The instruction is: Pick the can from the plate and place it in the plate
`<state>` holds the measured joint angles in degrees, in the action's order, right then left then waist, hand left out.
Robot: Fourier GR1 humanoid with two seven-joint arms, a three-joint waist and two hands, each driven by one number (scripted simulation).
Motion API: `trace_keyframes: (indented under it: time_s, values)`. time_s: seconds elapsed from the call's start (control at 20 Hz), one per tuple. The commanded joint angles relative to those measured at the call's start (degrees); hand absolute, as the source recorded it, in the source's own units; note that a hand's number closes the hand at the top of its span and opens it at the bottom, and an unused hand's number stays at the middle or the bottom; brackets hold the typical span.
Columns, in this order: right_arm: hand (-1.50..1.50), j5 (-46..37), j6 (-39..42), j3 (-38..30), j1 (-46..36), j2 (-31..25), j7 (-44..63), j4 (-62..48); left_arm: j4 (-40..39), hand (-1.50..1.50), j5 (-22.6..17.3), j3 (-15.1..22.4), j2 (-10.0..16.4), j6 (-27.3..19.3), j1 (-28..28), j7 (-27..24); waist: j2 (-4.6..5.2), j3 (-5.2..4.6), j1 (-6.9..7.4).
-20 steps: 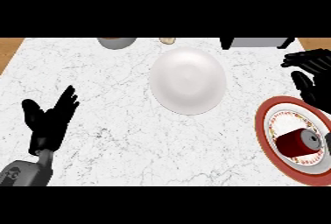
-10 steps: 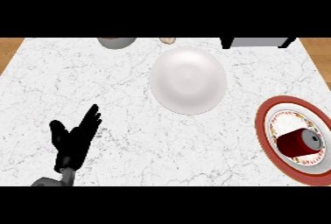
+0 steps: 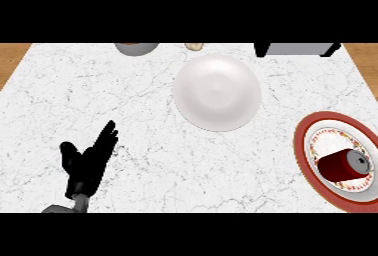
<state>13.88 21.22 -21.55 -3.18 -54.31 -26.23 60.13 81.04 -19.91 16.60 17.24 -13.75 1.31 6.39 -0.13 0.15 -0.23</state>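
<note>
A dark red can (image 3: 343, 165) lies on its side on the red-rimmed patterned plate (image 3: 306, 145) at the counter's right edge, its grey end facing right. A plain white plate (image 3: 218, 92) sits at the upper middle of the counter. My left hand (image 3: 88, 161) shows at the lower left, open, fingers straight and pointing up and to the right, far from the can and from both plates. My right hand shows nowhere in the head view.
Along the far edge of the marble counter stand a grey bowl (image 3: 136, 47), a small beige object (image 3: 194, 46) and a grey box-like appliance (image 3: 295, 49). Brown wood shows beyond the counter's far corners.
My right hand, at the right edge above the red-rimmed plate one second ago, has left the view. My left hand moved right and lower. The can and plates have not moved.
</note>
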Motion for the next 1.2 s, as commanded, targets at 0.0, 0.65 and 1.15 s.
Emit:
trace_keyframes:
  time_s: [0.0,0.65,1.15]
  values:
    - [-1.50,-5.7,5.2,3.8,3.8,-6.1,0.1,2.7,-2.5,0.00,-0.7,-0.4,0.8,2.4,-2.0,-0.5,0.15,-0.24,-0.17]
    - [-1.50,-15.6,-3.2,11.8,7.1,2.8,23.0,27.3,3.2,0.00,3.2,0.3,-2.0,-0.9,-2.4,4.9,0.02,-0.17,0.10]
    - [-1.50,-23.7,-2.2,15.9,10.2,10.9,28.4,32.8,1.5,0.00,3.8,-2.9,-2.8,2.4,-1.9,4.5,0.08,-0.15,0.09]
